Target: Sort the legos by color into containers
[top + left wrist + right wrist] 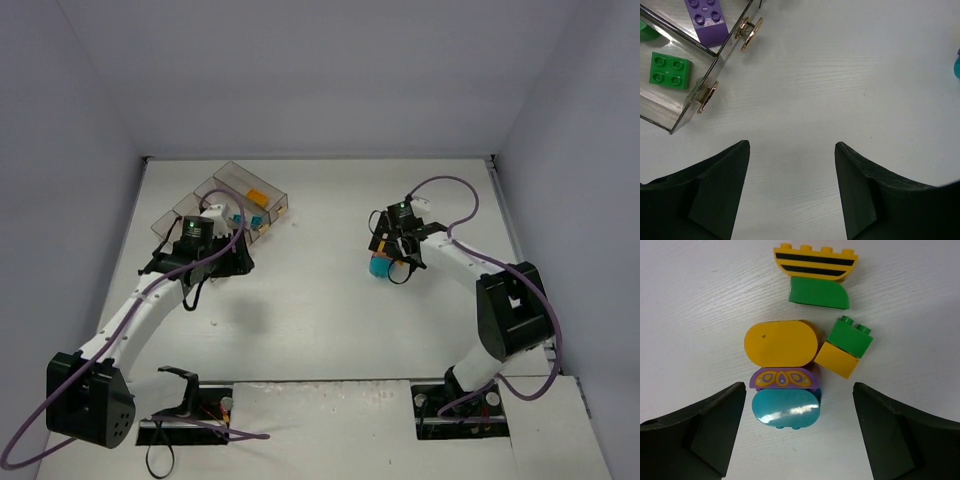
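- Two arms showed in the top view. The left gripper [228, 258] hung just beside the four joined clear smoky plastic containers [165, 222] at the far left of the white table [330, 330]. The right gripper [392, 262] hovered well apart, over a small cluster of plastic legos [380, 268].
- Left wrist view: the left gripper [792, 145] had its jaws partly open, with bare table between them. Up in the corner, a square green lego [669, 70] lay in one bin and a purple lego [707, 15] in the next.
- Right wrist view: the right gripper [799, 386] had its jaws spread, straddling a rounded cyan lego [785, 409] without touching it. Packed against that sat a purple patterned lego [785, 379], then a rounded yellow lego [781, 343].
- Just beside them lay a small green brick [850, 335] joined to a yellow block [836, 359].
- Beyond, a yellow black-striped arch [815, 262] touched a curved green piece [818, 293].
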`<state>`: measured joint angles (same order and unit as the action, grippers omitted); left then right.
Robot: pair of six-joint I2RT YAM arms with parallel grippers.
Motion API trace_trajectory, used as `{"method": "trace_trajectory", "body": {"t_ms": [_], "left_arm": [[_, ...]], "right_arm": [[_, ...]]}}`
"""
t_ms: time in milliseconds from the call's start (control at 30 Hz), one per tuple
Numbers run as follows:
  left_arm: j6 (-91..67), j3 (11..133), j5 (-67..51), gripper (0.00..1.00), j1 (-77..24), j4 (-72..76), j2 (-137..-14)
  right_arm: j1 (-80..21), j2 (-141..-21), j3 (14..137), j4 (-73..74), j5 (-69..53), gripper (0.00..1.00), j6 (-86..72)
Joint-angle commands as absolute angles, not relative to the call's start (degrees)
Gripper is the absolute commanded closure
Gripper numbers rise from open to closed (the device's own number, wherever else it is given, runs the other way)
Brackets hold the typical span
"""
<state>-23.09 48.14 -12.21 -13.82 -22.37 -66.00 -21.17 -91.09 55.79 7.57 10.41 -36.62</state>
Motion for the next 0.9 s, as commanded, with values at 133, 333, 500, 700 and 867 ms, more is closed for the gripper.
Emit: {"method": "trace_trajectory", "body": {"t_ms": [133,333,500,700,867], "left_arm": [[-22.76,50.98,-13.36,0.37,-13.97,-19.16,-66.01],[-22.85,50.89,-13.8,0.37,-13.97,-19.07,-66.27],[-22.94,50.89,-14.15,0.37,-13.97,-19.07,-66.45],[-23.12,50.89,-14.68,0.37,-13.97,-18.98,-66.71],[-23.12,50.98,-14.77,0.37,-13.97,-18.98,-66.71]], "right_arm": [[-24.87,-95.44,59.15,6.68,10.46,0.15,-37.09],[-25.75,-99.22,60.03,6.68,12.65,0.15,-37.79],[-25.75,-102.47,61.08,6.68,14.06,0.15,-37.0],[-25.66,-104.59,62.57,6.68,15.29,0.18,-34.72],[-25.58,-104.06,61.79,6.68,15.29,0.23,-34.72]]}}
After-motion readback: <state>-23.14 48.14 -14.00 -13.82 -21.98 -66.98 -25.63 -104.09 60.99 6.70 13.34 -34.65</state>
